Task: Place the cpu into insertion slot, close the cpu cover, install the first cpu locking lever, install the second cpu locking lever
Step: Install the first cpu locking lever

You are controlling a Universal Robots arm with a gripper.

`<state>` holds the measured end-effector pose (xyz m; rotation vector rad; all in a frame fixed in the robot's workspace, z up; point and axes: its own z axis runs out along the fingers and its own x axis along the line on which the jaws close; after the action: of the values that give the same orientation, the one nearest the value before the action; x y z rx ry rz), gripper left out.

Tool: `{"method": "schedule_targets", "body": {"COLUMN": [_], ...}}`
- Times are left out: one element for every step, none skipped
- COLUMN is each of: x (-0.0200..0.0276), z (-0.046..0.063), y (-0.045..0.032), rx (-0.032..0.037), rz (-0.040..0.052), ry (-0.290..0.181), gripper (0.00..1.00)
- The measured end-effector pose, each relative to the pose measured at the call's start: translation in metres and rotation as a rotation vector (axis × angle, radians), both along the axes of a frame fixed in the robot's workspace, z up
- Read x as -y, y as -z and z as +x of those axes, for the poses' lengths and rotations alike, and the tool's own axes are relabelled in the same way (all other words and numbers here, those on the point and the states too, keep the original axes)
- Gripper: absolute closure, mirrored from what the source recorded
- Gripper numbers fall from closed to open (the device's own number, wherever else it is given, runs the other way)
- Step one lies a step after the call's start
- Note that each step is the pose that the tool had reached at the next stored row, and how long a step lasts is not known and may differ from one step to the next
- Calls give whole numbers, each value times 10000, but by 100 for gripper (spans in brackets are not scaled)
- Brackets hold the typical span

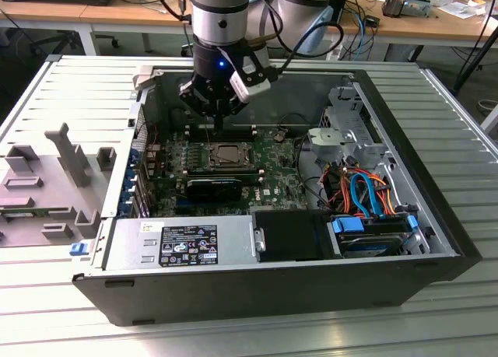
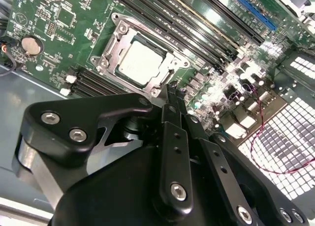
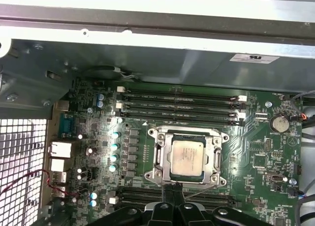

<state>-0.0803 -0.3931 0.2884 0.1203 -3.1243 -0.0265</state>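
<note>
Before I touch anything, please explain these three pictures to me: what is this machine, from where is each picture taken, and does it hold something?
This is a robot arm working over an open computer case, which lies on a slatted metal table. The exterior view comes from a camera off the arm. Both wrist views come from cameras that ride on the arm and look at the green motherboard inside the case. The cpu is already seated on the board, with the cpu cover down around it. The claw hangs close beside the cpu cover. It looks closed and seems to hold nothing.
</note>
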Motion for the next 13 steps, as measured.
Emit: {"method": "schedule_targets", "body": {"x": [0, 0, 0, 0, 0, 0, 0, 0, 0, 0, 0, 0, 0], "z": [-15, -28, -48, -57, -65, -75, -81, -88, -95, -99, -104, -111, -115], "y": [0, 0, 0, 0, 0, 0, 0, 0, 0, 0, 0, 0, 0], "rx": [0, 0, 0, 0, 1, 0, 0, 0, 0, 0, 0, 0, 0], "rz": [-1, 0, 0, 0, 0, -1, -1, -1, 0, 0, 0, -1, 0], "ry": [-1, 1, 1, 0, 0, 0, 0, 0, 1, 0, 0, 0, 0], "gripper": [89, 89, 89, 89, 89, 89, 89, 89, 89, 89, 89, 89, 89]}}
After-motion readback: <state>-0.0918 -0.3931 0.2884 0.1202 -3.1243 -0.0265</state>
